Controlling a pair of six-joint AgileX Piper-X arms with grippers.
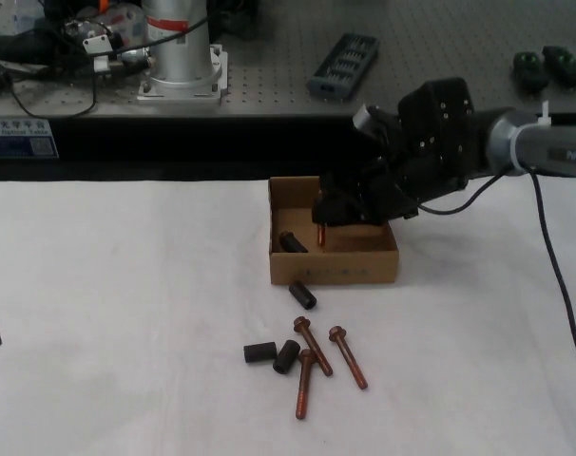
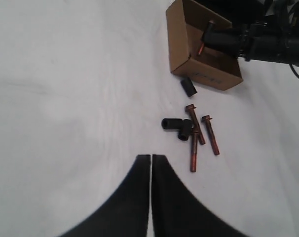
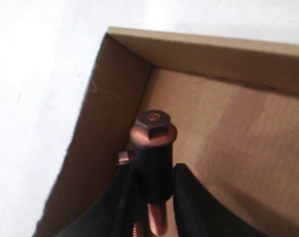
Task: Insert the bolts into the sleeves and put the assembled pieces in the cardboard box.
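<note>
The right gripper [image 3: 154,195] is clamped on a short black cylindrical sleeve [image 3: 153,170] with a copper-coloured hex-head bolt [image 3: 153,126] seated through it. It holds this piece within the walls of the open brown cardboard box [image 1: 336,269], near a corner. One dark piece [image 1: 291,241] lies in the box. The left gripper [image 2: 151,165] hangs over the white surface [image 1: 126,313], fingers pressed together, holding nothing. Three loose copper bolts [image 1: 348,356] and three loose black sleeves [image 1: 260,352] lie in front of the box.

Judgement: the depositing step is in hand. The next move calls for releasing the piece low, then lifting clear of the box wall.
</note>
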